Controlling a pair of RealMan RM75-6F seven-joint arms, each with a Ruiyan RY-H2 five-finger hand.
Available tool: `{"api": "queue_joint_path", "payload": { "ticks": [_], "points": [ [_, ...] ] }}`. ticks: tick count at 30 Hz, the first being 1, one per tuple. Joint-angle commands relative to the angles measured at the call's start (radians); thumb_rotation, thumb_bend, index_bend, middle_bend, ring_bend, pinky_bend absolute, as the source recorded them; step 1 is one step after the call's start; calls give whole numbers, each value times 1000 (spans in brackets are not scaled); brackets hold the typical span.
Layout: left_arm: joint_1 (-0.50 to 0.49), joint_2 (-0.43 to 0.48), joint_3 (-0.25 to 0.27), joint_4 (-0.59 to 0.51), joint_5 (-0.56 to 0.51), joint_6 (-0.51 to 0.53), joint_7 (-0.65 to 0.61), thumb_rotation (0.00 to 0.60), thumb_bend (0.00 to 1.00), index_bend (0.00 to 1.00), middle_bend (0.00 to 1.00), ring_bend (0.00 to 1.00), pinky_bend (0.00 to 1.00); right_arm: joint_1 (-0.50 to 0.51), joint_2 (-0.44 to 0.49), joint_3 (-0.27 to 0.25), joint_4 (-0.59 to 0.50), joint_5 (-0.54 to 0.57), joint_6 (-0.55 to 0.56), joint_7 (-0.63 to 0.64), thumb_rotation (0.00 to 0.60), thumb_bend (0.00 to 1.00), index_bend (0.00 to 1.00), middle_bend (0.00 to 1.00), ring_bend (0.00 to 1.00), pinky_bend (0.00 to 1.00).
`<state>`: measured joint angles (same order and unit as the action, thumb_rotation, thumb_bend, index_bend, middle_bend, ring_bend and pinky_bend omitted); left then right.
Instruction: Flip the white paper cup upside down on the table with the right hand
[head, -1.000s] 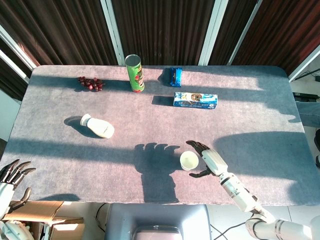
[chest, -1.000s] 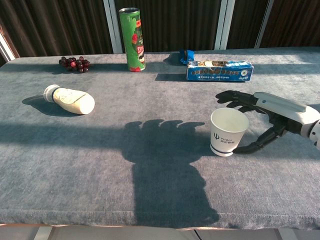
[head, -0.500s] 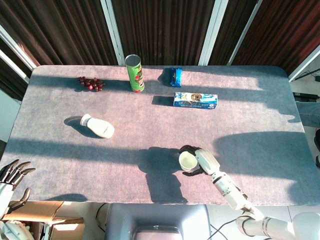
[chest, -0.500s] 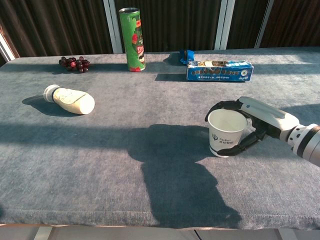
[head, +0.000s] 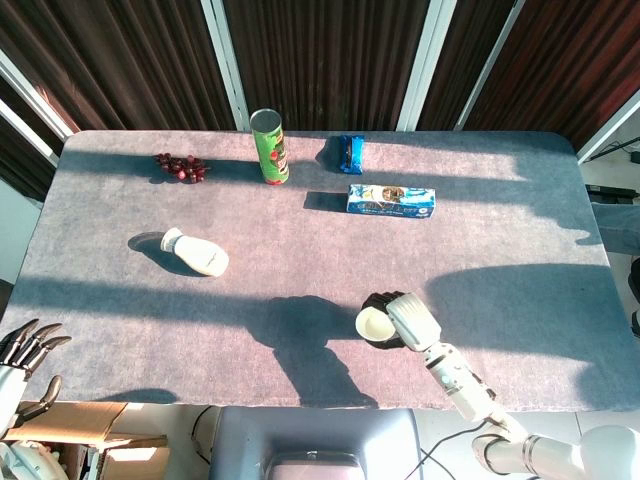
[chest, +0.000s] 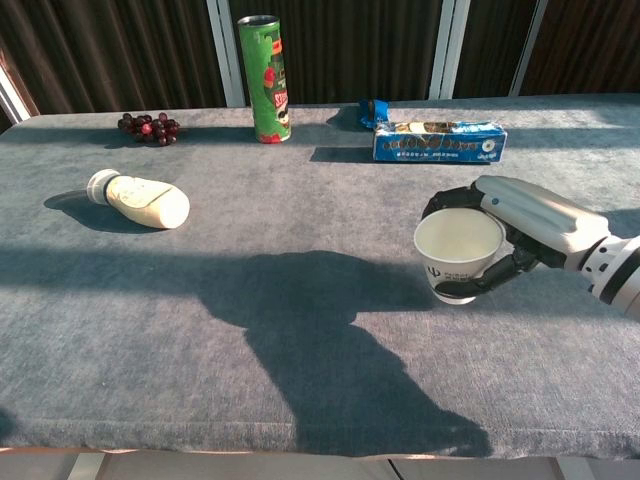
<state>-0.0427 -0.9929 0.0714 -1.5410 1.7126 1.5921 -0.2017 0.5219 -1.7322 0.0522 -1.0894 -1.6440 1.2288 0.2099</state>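
Note:
The white paper cup (chest: 457, 248) (head: 374, 323) is near the table's front right, mouth tilted toward the chest camera. My right hand (chest: 515, 225) (head: 404, 316) grips it from the right, fingers wrapped behind its rim and thumb across its lower front. It looks lifted slightly off the grey table (chest: 300, 330). My left hand (head: 25, 350) hangs off the table's front left corner with fingers spread, holding nothing; only the head view shows it.
A white bottle (chest: 140, 200) lies on its side at the left. At the back stand a green chip can (chest: 264, 78), grapes (chest: 148, 126), a blue cookie box (chest: 440, 140) and a small blue packet (chest: 373, 110). The arm's shadow falls left of the cup.
My right hand closed its fingers around the cup, then raised and tilted it so the mouth faces the front. The left hand stayed still.

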Motion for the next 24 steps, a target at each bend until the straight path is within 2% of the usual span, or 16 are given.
{"api": "queue_joint_path", "payload": {
  "ticks": [1, 6, 10, 13, 18, 24],
  "points": [
    [0, 0, 1, -1, 2, 0, 2, 600, 481, 247, 136, 50, 138, -7, 81, -9, -116, -43, 23, -464, 600, 429, 689, 548, 564, 648],
    [-1, 0, 3, -5, 3, -4, 11, 600, 480, 247, 136, 50, 138, -9, 133, 7, -228, 16, -64, -941, 600, 431, 689, 547, 564, 650],
    [-2, 2, 5, -7, 6, -6, 15, 600, 482, 247, 137, 50, 138, -14, 133, 30, -282, 117, -127, -1146, 600, 431, 689, 547, 563, 650],
    [-1, 2, 5, -6, 5, -5, 11, 600, 482, 247, 137, 50, 138, -14, 121, 44, -293, 191, -161, -1193, 600, 431, 677, 547, 556, 647],
    [-3, 2, 5, -5, 2, -8, 7, 600, 481, 247, 137, 50, 138, -4, 97, 45, -259, 242, -197, -1146, 600, 431, 580, 542, 480, 608],
    [-4, 3, 6, -5, 6, -10, 8, 600, 481, 247, 138, 50, 138, 2, 83, 26, -206, 216, -189, -1022, 600, 431, 363, 362, 297, 469]
  ]
}}
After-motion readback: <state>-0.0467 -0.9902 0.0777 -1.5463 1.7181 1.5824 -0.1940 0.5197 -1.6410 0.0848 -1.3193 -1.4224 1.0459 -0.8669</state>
